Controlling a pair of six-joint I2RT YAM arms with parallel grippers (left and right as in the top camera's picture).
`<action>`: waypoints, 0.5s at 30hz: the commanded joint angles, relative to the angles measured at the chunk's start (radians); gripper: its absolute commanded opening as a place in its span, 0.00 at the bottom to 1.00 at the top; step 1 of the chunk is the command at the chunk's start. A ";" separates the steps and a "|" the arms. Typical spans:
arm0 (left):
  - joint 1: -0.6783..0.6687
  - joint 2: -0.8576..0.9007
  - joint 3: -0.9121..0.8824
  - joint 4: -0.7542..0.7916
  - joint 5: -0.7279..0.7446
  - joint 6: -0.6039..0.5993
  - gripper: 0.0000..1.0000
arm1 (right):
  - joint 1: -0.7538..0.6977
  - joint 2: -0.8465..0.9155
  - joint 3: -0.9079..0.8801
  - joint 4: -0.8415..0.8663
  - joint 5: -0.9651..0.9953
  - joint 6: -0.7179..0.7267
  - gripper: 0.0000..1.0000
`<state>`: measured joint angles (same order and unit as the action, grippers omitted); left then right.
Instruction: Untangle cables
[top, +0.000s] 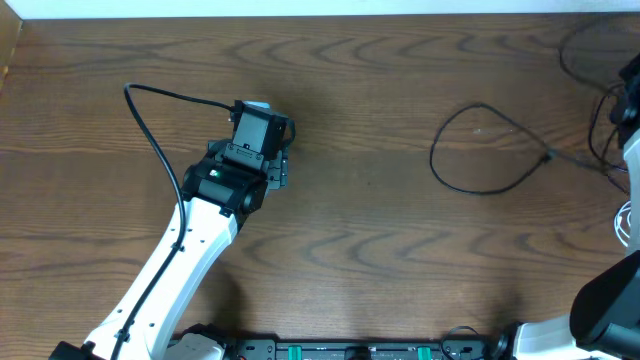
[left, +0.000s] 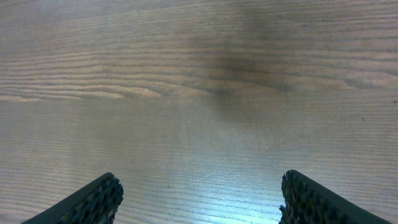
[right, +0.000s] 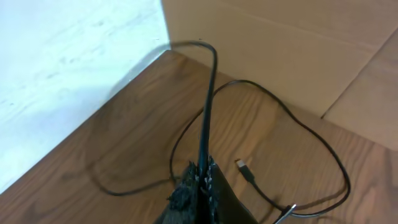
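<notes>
We find the right gripper (right: 204, 179) clamped on the black cable (right: 210, 106), its USB plug (right: 245, 168) lying well below the fingertips, and the left gripper (left: 199, 208) spread wide above the table (left: 199, 74); we advise drawing slowly, watching the slack ahead for snags.

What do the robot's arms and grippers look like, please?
The left arm is white with a black wrist housing, a green light and a thin black wire alongside. Fingers of the left gripper are black and dimpled; those of the right gripper look alike.
</notes>
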<state>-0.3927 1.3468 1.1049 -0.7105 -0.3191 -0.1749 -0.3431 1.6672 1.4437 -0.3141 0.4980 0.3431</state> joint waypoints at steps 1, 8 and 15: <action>0.005 0.006 -0.006 -0.004 -0.003 0.014 0.83 | -0.032 -0.006 0.018 0.000 0.019 -0.019 0.01; 0.005 0.006 -0.006 -0.004 -0.003 0.014 0.83 | -0.060 0.014 0.017 0.007 0.024 -0.019 0.01; 0.005 0.006 -0.006 -0.004 -0.003 0.014 0.83 | -0.099 0.020 0.017 0.081 0.024 -0.020 0.01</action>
<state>-0.3927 1.3468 1.1049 -0.7109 -0.3191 -0.1749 -0.4206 1.6840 1.4437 -0.2539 0.4988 0.3317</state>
